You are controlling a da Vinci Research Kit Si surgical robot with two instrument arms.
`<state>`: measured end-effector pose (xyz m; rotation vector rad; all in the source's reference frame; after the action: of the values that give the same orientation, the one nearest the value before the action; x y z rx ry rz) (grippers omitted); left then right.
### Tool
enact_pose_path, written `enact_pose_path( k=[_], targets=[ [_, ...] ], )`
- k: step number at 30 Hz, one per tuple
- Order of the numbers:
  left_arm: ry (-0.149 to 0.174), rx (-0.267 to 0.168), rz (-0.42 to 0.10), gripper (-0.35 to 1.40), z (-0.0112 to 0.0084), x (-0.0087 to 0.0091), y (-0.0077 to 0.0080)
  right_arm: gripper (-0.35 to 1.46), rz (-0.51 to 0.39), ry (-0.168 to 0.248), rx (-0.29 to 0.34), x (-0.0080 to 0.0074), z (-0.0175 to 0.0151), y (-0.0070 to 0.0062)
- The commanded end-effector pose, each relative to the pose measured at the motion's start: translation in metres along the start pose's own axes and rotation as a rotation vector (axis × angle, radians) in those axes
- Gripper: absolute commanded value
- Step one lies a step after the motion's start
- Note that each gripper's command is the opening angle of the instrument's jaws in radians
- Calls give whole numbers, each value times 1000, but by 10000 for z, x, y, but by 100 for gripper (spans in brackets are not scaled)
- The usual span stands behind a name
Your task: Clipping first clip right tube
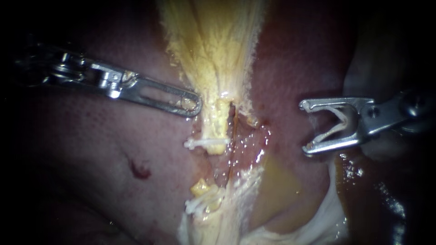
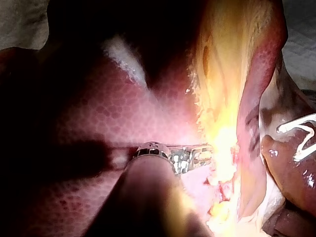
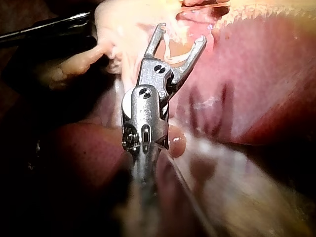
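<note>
Right instrument (image 1: 304, 128) jaws, spread wide, hold an unclosed clip (image 1: 328, 133) well right of the right tube (image 1: 233, 134), which bears none. Left instrument (image 1: 194, 105) jaws lie together, empty.

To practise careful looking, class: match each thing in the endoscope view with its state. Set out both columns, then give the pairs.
Things:
1 left instrument
2 right instrument
3 yellow tube
4 liver

States:
A a closed clip sits across it
B jaws together, tip beside the tube
C jaws holding an open clip
D pink-red surface around the tube

Pairs: 1-B; 2-C; 3-A; 4-D
</note>
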<state>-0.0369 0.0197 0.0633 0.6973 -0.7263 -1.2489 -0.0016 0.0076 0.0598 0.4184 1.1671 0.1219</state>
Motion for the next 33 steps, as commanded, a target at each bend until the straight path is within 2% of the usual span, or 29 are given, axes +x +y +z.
enact_pose_path(
  k=[1, 7, 11, 14, 20, 25, 28, 33],
  targets=[
    [2, 3, -1, -35, -5, -1, -1, 50, 0, 0, 0, 0, 0, 0],
    [0, -2, -5, -35, -42, -12, -2, 50, 0, 0, 0, 0, 0, 0],
    [-29, 0, -14, -35, -73, -22, -6, 50, 0, 0, 0, 0, 1, 0],
    [-45, 4, -21, -35, -90, -28, -10, 50, 0, 0, 0, 0, 1, 0],
    [-53, 8, -25, -35, -94, -26, -19, 50, 1, 1, 5, 1, 3, 0],
    [-54, 8, -25, -35, -94, -25, -19, 50, 3, 1, 6, -2, 13, -2],
    [-54, 7, -24, -35, -93, -24, -19, 50, 21, 2, 19, -8, 28, -5],
    [-55, 7, -24, -35, -93, -23, -18, 50, 49, 3, 43, -26, 63, -14]
  ],
)
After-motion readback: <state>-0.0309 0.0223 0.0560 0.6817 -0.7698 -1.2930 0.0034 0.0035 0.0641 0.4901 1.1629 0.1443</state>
